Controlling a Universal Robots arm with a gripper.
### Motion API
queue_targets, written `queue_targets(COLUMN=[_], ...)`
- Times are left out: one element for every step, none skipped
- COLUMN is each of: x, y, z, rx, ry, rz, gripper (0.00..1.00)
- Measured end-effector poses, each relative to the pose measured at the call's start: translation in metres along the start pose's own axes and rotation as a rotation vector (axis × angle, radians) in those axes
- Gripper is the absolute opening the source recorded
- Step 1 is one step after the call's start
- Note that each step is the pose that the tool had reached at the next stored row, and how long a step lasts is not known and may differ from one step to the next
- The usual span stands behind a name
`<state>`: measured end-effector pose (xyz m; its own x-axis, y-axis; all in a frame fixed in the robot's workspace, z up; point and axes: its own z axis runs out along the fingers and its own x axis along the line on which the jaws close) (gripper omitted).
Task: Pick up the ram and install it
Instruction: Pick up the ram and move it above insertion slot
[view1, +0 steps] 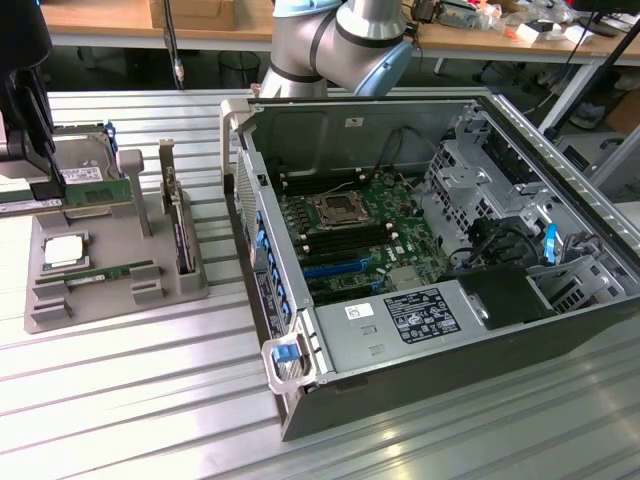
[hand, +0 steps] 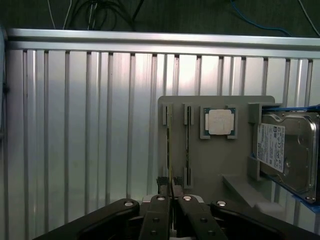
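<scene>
My tool is clenched on the ram. The fingertips pinch its two flat faces from either side, as far as I can judge from the wrist view. The ram hangs on edge in the air above the grey holder tray, which sits on the ribbed surface. That puts it well apart from the open computer case, toward the exterior view's left of it. It is lifted clear of the slots. A second memory stick stands in a slot of the tray below it. The processor chip is further along the tray and the hard drive beyond that.

To do this step well, I'd say the squeeze should be square on the board faces. The carry should go steadily with no twist, so the stick doesn't tip. I can't tell how far along the ram's length the grip sits, so I'd watch for the free end sagging.

The ram's long axis is level with the surface and runs roughly across the exterior view from left to right. Its thin edge faces up and its flat faces are vertical. I can't tell which way the label end points.
</scene>
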<state>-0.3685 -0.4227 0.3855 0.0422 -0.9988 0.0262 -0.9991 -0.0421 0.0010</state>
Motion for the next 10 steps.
queue_targets(x=[0.0000,0.0000,0.0000,0.0001,0.0001,0.0001,0.0001,0.0001,0.0001,0.0001], y=[0.0000,0.0000,0.0000,0.0000,0.0000,0.0000,0.0000,0.0000,0.0000,0.0000], z=[-0.0004,-0.0008,-0.0013,-0.0022,-0.0027,-0.0031,-0.0036,-0.0042,-0.0050,-0.0052], rx=[0.0000,0.0000,0.0000,0.0000,0.0000,-0.0001,0.0000,-0.0001,-0.0001,-0.0001], ry=[0.0000,0.0000,0.0000,0.0000,0.0000,0.0000,0.0000,0.0001,0.0000,0.0000], rz=[0.000,0.000,0.000,0.000,0.000,0.000,0.000,0.000,0.000,0.000], gripper=[0.12,0.12,0.12,0.12,0.12,0.12,0.12,0.12,0.12,0.12])
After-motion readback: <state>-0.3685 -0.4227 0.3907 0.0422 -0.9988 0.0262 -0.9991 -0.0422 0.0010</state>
